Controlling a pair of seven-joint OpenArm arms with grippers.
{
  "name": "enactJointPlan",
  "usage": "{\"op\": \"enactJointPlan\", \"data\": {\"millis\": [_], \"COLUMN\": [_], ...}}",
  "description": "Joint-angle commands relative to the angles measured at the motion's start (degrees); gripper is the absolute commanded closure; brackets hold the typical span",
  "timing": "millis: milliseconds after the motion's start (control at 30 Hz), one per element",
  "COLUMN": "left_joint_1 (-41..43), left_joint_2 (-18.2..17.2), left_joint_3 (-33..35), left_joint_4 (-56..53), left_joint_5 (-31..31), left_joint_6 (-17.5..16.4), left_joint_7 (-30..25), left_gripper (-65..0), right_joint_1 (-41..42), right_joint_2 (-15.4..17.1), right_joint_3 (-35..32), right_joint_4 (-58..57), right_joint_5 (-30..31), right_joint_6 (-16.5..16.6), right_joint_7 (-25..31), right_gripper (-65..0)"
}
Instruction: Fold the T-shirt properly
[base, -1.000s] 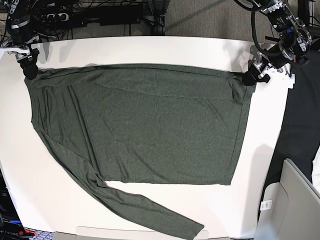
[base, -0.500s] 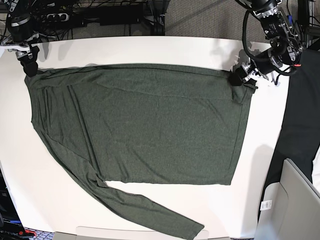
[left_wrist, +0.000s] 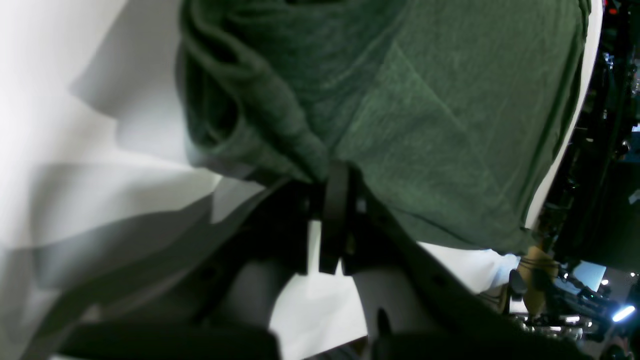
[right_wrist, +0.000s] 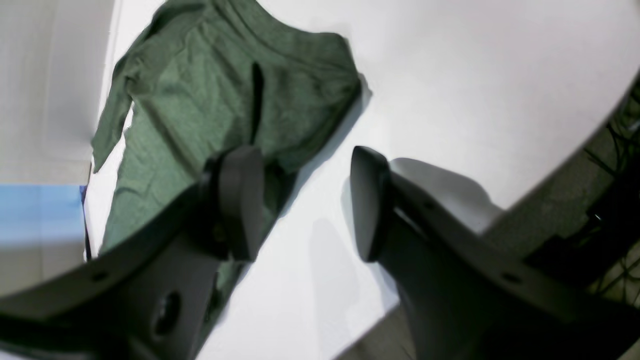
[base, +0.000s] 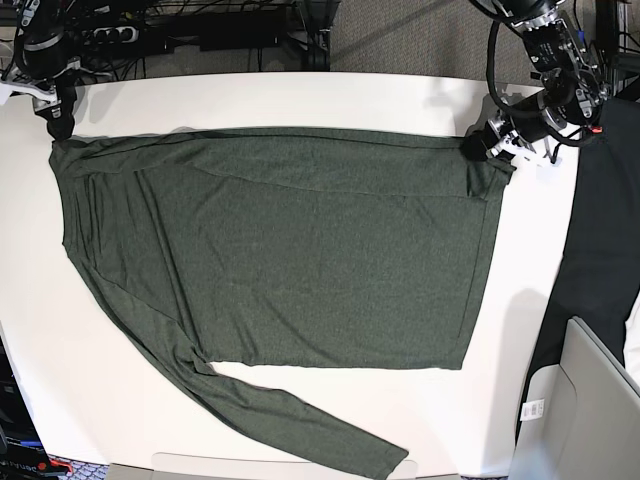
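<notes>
The dark olive-green T-shirt (base: 280, 250) lies spread flat on the white table (base: 300, 95), one long sleeve (base: 300, 420) trailing toward the near edge. In the base view my left gripper (base: 478, 147) sits at the shirt's far right corner. The left wrist view shows that gripper (left_wrist: 336, 175) shut on a bunched fold of the shirt (left_wrist: 425, 100). My right gripper (base: 60, 118) hovers at the far left corner. Seen from the right wrist, it (right_wrist: 305, 200) is open, with bare table between its fingers and the shirt (right_wrist: 225, 100) just beyond its left finger (right_wrist: 240, 200).
A black cloth (base: 600, 250) hangs along the table's right side, with a grey bin (base: 590, 410) near the lower right corner. Cables and a power strip (base: 120, 35) lie behind the far edge of the table.
My left gripper slid inward onto the shirt's far right corner and shut on the fabric, bunching it. The right gripper drifted slightly toward the table's far edge, still open.
</notes>
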Motion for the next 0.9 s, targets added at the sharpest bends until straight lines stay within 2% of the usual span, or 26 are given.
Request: {"op": "enactJointPlan", "data": {"millis": [0,100,600,700,800,867], "left_joint_1": [-0.1,-0.1,-0.01,-0.01,-0.01,-0.01], "left_joint_2": [-0.79,-0.79,-0.79,-0.79,-0.79,-0.88], "left_joint_3": [-0.29,-0.29,-0.29,-0.29,-0.29,-0.29], "left_joint_4": [0.8,0.8,0.8,0.8,0.8,0.8], "left_joint_5": [0.19,0.19,0.19,0.19,0.19,0.19], "left_joint_6": [0.41,0.41,0.41,0.41,0.41,0.41], "left_joint_7": [1.41,1.41,1.41,1.41,1.41,1.41], "left_gripper": [-0.1,-0.1,-0.1,-0.1,-0.1,-0.1], "right_joint_1": [0.53,2.11,9.5,9.5,9.32,8.97], "right_joint_2": [0.7,0.7,0.96,0.96,0.96,0.96], "right_joint_3": [0.33,0.25,-0.11,-0.28,-1.34,-1.34], "right_joint_4": [0.84,-1.53,-13.22,-13.22,-13.57,-13.49], "right_joint_5": [1.49,1.49,1.58,1.58,1.58,1.85], "right_joint_6": [0.11,0.11,0.02,0.02,0.02,0.02], "right_joint_7": [1.95,3.36,3.27,3.18,3.18,3.18], "right_gripper": [-29.4,-29.3,-28.0,-17.7,-1.8,0.0]}}
